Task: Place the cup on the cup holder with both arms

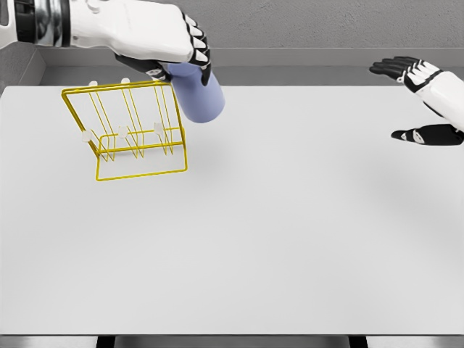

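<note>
Gripping the blue cup (199,93) in our left hand (156,36), fingers clamped around it, we hold it tilted at the yellow cup holder's (127,130) upper right corner; our right hand (424,98) hangs open, well apart; catching a wire could tip the rack over on the tabletop (290,239).

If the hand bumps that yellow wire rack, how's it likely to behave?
The yellow wire rack is thin open wire, so probably light and prone to sliding on the smooth table. It stands tall and leaning, so it may tip. The left hand, holding the cup, is close beside it.
</note>
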Motion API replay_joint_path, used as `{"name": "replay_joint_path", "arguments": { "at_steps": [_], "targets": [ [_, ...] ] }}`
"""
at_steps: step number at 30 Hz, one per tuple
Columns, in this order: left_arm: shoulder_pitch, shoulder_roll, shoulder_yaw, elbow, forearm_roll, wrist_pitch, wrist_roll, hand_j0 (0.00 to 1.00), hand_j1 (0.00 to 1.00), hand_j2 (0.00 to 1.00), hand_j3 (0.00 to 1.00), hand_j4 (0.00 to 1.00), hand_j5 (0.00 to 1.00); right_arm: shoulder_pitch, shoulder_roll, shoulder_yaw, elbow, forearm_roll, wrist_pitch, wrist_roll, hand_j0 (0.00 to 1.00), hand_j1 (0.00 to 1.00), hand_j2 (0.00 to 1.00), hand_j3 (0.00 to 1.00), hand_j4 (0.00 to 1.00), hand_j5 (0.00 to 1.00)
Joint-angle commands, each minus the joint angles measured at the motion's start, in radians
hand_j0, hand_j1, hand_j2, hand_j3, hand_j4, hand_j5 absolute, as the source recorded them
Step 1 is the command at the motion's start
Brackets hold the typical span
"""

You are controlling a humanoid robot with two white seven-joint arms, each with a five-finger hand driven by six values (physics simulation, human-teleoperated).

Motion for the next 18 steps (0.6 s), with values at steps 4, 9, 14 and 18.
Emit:
{"name": "replay_joint_path", "arguments": {
  "at_steps": [4, 9, 14, 18],
  "targets": [
    [0.0, 0.023, 0.004, -0.025, 0.007, 0.002, 0.001, 0.58, 0.58, 0.58, 0.58, 0.58, 0.58, 0.0, -0.001, -0.003, 0.0, -0.007, 0.002, -0.001, 1.0, 1.0, 1.0, 1.0, 1.0, 1.0],
    [0.0, 0.038, 0.004, -0.038, 0.008, 0.002, 0.002, 0.58, 0.58, 0.58, 0.58, 0.58, 0.58, 0.0, -0.001, -0.003, -0.001, -0.007, 0.002, -0.001, 1.0, 1.0, 1.0, 1.0, 1.0, 1.0],
    [0.0, 0.069, 0.005, -0.053, 0.016, 0.002, 0.001, 0.58, 0.58, 0.58, 0.58, 0.58, 0.58, 0.0, -0.001, -0.003, -0.001, -0.007, 0.002, -0.001, 1.0, 1.0, 1.0, 1.0, 1.0, 1.0],
    [0.0, 0.087, 0.005, -0.061, 0.016, 0.002, 0.001, 0.58, 0.58, 0.58, 0.58, 0.58, 0.58, 0.0, -0.001, -0.003, -0.001, -0.009, 0.002, -0.001, 1.0, 1.0, 1.0, 1.0, 1.0, 1.0]
  ]
}}
